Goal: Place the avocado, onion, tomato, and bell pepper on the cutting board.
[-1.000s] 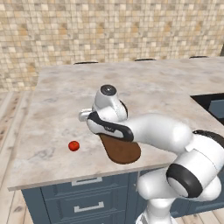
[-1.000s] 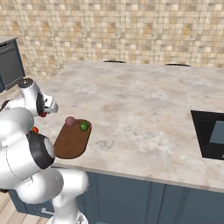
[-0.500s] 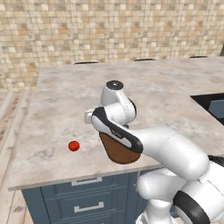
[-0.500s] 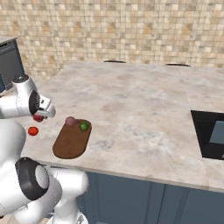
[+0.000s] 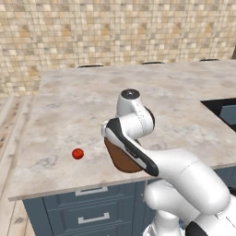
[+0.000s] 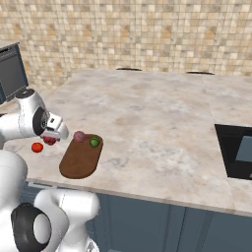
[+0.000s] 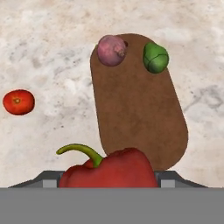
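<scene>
In the hand view a red bell pepper (image 7: 109, 169) with a curved green stem sits between the fingers of my gripper (image 7: 111, 178), which is shut on it. Beyond it lies the dark-brown cutting board (image 7: 135, 118), with the purple onion (image 7: 111, 50) and the green avocado (image 7: 155, 57) on its far end. The tomato (image 7: 18, 102) rests on the counter to the left of the board. From the right base view, the gripper (image 6: 53, 137) holds the pepper (image 6: 48, 141) just left of the board (image 6: 78, 161), between the tomato (image 6: 37, 146) and the onion (image 6: 78, 136).
A dark recessed sink (image 6: 236, 150) is set into the counter at the far right. The counter's front edge (image 6: 123, 193) runs just below the board. A tiled wall (image 5: 115, 32) stands behind the counter. My arm covers most of the board (image 5: 120, 159) in the left base view.
The arm has swung its elbow round, and the gripper with the bell pepper has shifted a little toward the cutting board. The tomato, onion and avocado have stayed put.
</scene>
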### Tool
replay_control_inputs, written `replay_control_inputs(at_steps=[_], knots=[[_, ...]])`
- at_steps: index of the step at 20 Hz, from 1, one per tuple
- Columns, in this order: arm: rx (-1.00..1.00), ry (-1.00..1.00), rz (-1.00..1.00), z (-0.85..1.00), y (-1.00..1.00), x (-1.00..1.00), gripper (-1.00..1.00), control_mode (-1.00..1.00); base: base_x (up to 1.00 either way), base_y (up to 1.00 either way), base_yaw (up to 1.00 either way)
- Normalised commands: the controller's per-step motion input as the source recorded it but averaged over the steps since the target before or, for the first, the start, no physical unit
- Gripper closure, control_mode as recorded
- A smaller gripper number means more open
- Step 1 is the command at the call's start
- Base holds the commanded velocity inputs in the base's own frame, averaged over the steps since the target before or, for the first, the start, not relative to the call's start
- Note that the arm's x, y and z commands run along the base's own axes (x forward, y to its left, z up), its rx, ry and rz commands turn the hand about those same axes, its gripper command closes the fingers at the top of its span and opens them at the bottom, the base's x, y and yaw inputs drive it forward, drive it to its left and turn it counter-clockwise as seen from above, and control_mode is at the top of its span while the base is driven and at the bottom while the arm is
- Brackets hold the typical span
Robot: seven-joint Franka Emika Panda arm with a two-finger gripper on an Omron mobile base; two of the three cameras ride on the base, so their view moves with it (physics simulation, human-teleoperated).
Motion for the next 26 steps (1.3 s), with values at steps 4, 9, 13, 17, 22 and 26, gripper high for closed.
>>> replay_control_inputs(at_steps=[4,9,13,17,22,26], knots=[[-0.01,0.00,0.00,-0.38,-0.38,0.02,1.00,-1.00,0.00,0.00,0.00],[0.00,0.00,0.00,-0.47,-0.17,0.26,1.00,-1.00,0.00,0.00,0.00],[0.01,-0.01,0.00,-0.30,-0.01,0.48,1.00,-1.00,0.00,0.00,0.00],[0.00,-0.01,0.00,-0.23,0.00,0.41,1.00,-1.00,0.00,0.00,0.00],[0.00,0.00,-0.01,-0.31,0.00,0.26,1.00,-1.00,0.00,0.00,0.00],[0.00,0.00,-0.01,-0.26,0.01,0.29,1.00,-1.00,0.00,0.00,0.00]])
